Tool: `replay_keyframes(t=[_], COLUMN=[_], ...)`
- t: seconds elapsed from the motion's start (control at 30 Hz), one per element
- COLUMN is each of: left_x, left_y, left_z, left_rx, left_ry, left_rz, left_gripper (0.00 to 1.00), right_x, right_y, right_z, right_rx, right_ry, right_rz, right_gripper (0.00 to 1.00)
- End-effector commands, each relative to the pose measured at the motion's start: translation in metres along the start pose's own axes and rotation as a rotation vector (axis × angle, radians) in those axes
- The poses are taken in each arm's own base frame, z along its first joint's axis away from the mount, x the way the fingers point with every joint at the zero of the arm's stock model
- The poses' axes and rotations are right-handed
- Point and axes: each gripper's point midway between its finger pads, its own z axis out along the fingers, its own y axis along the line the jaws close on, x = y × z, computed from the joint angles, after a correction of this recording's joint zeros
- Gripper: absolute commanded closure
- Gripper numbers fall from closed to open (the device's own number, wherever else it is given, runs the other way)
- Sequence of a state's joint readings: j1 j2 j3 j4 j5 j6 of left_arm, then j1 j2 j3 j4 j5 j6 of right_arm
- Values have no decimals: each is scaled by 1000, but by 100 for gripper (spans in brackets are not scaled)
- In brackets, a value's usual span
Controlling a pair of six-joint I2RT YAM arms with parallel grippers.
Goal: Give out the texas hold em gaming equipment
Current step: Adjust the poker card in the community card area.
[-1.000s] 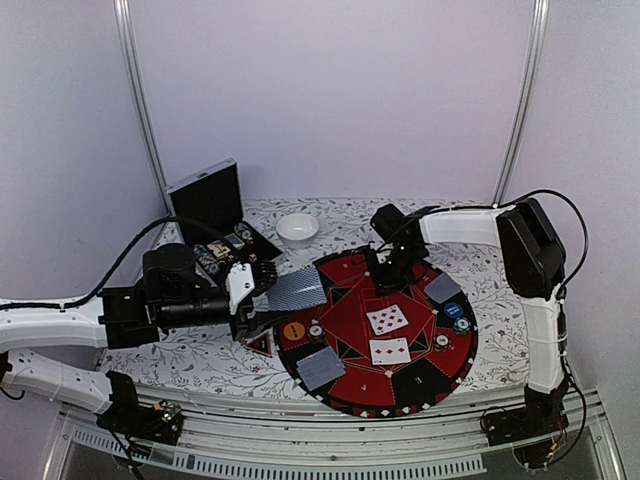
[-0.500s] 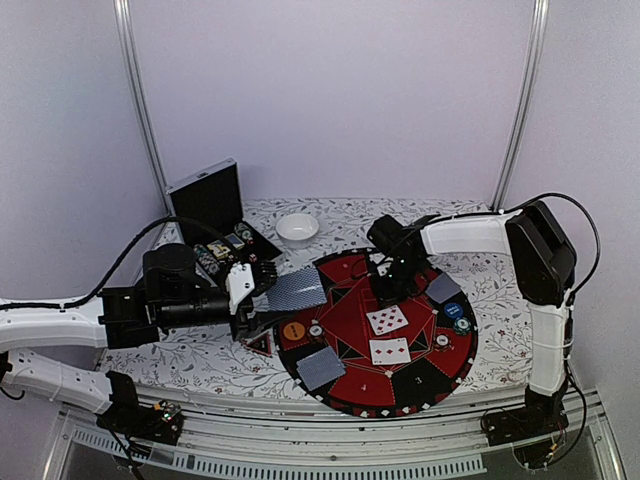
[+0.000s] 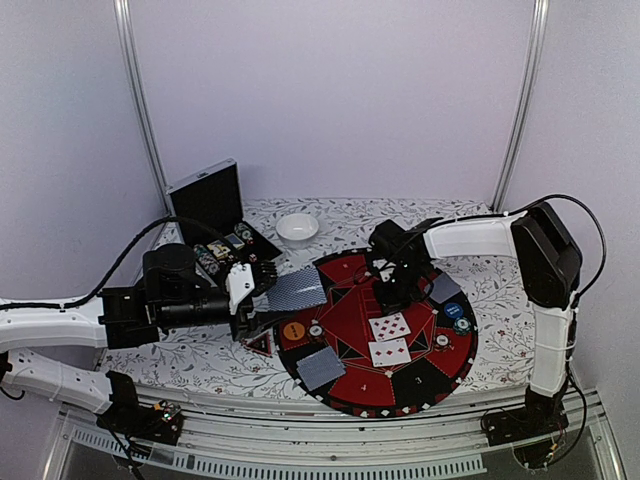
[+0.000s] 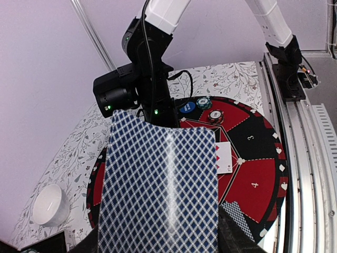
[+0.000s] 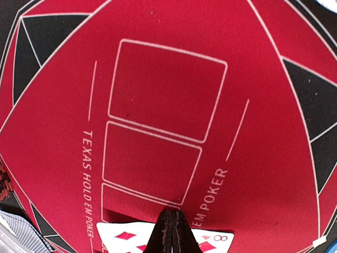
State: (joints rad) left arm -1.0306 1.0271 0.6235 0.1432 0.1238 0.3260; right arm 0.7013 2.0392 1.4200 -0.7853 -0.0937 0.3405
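Note:
My left gripper (image 3: 262, 295) is shut on playing cards with blue-check backs (image 3: 295, 289). It holds them above the left rim of the mat, and they fill the lower middle of the left wrist view (image 4: 160, 184). My right gripper (image 3: 392, 296) is shut, its tips (image 5: 172, 215) at the far edge of a face-up eight of diamonds (image 5: 221, 240) lying on the red centre. A second face-up card (image 3: 390, 351) lies just below the first (image 3: 390, 326). Face-down cards lie at the front left (image 3: 320, 368) and at the right (image 3: 443, 288). An orange button (image 3: 293, 330), a blue button (image 3: 455, 310) and small chips (image 3: 441, 341) sit on the mat.
The round red-and-black felt mat (image 3: 420, 385) covers the table's middle. An open silver case (image 3: 208, 200) with black lining stands at the back left. A white bowl (image 3: 297, 228) sits behind the mat. The table's near rail runs along the front edge.
My right gripper has moved down the mat toward the near side. The upper face-up card has slid slightly closer to the lower one. The left arm has not moved.

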Motion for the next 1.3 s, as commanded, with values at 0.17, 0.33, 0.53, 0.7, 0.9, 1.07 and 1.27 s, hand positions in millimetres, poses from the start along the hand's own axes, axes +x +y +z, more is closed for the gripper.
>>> replay_keyframes(t=[0.17, 0.33, 0.53, 0.7, 0.9, 1.07, 1.27], left_x=[-19, -21, -22, -20, -21, -20, -21], left_y=[1, 2, 2, 1, 1, 1, 1], left_z=[-1, -2, -3, -2, -2, -2, -2], left_rx=[1, -2, -2, 0, 0, 0, 0], left_ry=[-51, -56, -58, -54, -56, -53, -56], left_rz=[14, 15, 17, 13, 15, 15, 15], left_gripper=[47, 47, 47, 47, 47, 47, 47], right_x=[19, 4, 26, 49, 69, 66, 55], right_y=[-5, -36, -48, -56, -47, -27, -16], right_z=[-3, -32, -29, -12, 1, 6, 4], right_rx=[41, 95, 100, 116, 104, 69, 35], right_ry=[69, -22, -5, 59, 117, 125, 106], right_rz=[9, 80, 108, 127, 112, 80, 73], right_gripper=[93, 91, 93, 97, 97, 97, 97])
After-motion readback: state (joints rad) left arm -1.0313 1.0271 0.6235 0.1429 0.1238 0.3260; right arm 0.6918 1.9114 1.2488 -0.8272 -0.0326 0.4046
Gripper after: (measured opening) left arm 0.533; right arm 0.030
